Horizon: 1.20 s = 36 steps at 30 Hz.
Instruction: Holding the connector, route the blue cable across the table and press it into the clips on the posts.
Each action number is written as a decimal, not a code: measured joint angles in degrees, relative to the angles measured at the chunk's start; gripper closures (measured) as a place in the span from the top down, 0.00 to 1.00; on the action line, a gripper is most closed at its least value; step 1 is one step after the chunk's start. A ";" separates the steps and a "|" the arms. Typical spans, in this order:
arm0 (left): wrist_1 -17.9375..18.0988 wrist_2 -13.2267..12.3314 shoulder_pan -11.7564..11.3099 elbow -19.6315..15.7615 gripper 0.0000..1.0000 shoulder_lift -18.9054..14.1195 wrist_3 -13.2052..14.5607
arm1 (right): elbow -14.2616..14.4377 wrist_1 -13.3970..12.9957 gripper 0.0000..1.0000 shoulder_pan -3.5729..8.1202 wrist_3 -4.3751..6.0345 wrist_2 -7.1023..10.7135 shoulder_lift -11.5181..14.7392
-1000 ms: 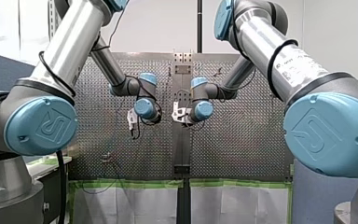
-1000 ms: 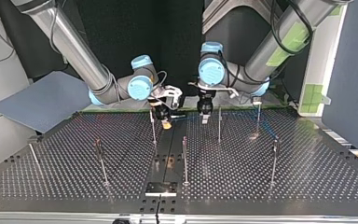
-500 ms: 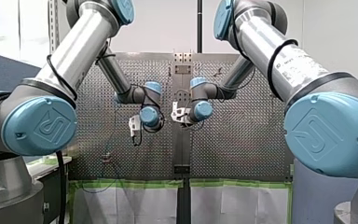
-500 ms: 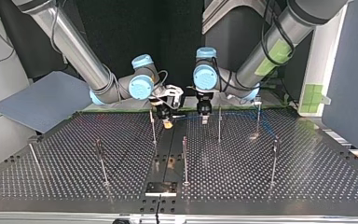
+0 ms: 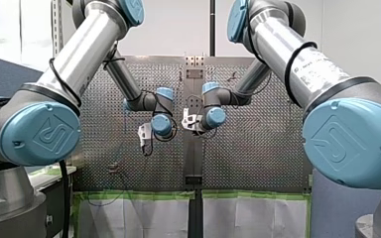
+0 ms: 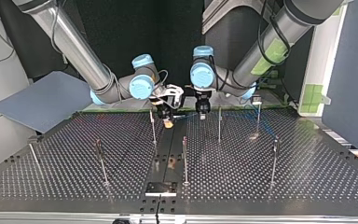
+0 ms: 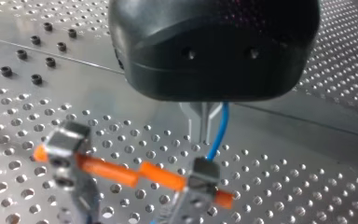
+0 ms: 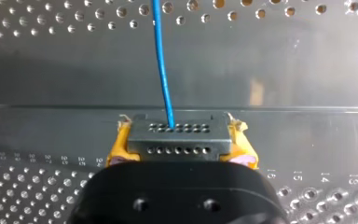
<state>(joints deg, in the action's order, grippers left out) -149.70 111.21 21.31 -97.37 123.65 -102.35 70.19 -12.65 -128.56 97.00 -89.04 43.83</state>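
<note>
My right gripper is shut on the grey connector, its yellow pads on both sides. The blue cable leaves the connector's face and runs ahead over the table. In the top view my right gripper hangs low over the table's far middle. My left gripper hangs just to its right, at the cable's height. In the left wrist view my left gripper has its metal fingers together, with the blue cable coming out close along them toward blurred grey and orange parts.
Thin posts stand across the perforated table: one just right of my left gripper, one near my right gripper, others nearer the front. A blue-grey panel lies off the table's left corner.
My left arm has swung in, carrying its gripper a little toward the top view's left, closer to my right gripper. My right gripper has kept its place with the connector.
</note>
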 joint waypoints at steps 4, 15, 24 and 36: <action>-0.47 -0.01 0.07 0.00 0.00 -0.08 -1.30 | -0.21 1.18 0.00 0.19 -0.08 0.02 0.12; -2.73 1.38 0.06 -1.61 0.00 -3.42 -2.23 | -0.68 4.86 0.00 0.39 -0.22 0.00 4.02; -3.44 0.26 0.38 -3.38 0.00 -7.80 -2.18 | -0.70 6.80 0.00 -0.05 -0.33 0.01 7.73; -5.40 0.10 0.98 -3.59 0.00 -13.89 -1.73 | 1.35 11.16 0.00 0.20 -1.73 0.05 11.90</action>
<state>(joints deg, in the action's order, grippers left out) -155.10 111.31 22.29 -100.96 109.75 -104.08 71.54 -1.48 -128.35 95.27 -89.00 55.73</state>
